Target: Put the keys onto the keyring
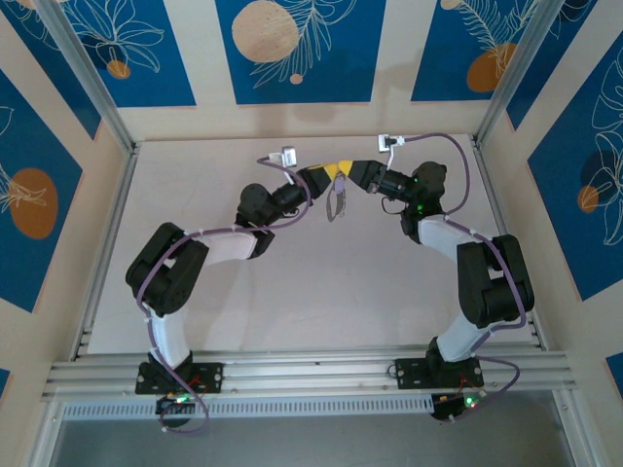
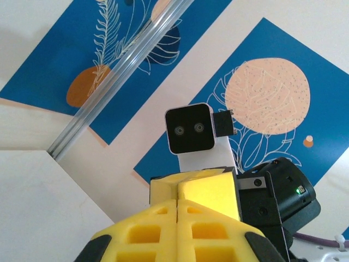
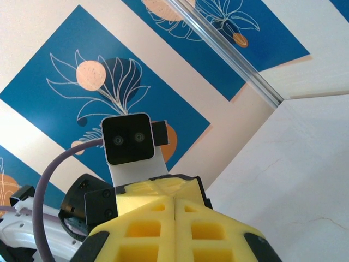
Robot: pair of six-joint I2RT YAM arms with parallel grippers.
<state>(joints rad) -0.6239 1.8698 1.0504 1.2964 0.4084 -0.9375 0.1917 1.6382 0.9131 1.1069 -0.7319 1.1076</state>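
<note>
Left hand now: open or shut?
Shut: in the left wrist view the yellow fingers of the left hand meet along a thin seam, no gap. Whether anything is pinched, cannot tell.

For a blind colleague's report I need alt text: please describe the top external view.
The left hand and the right hand meet tip to tip over the far half of a pale table, and the keyring shows just beneath where they meet; at least one of them holds it. Blue panels with leaf drawings line the walls.
</note>
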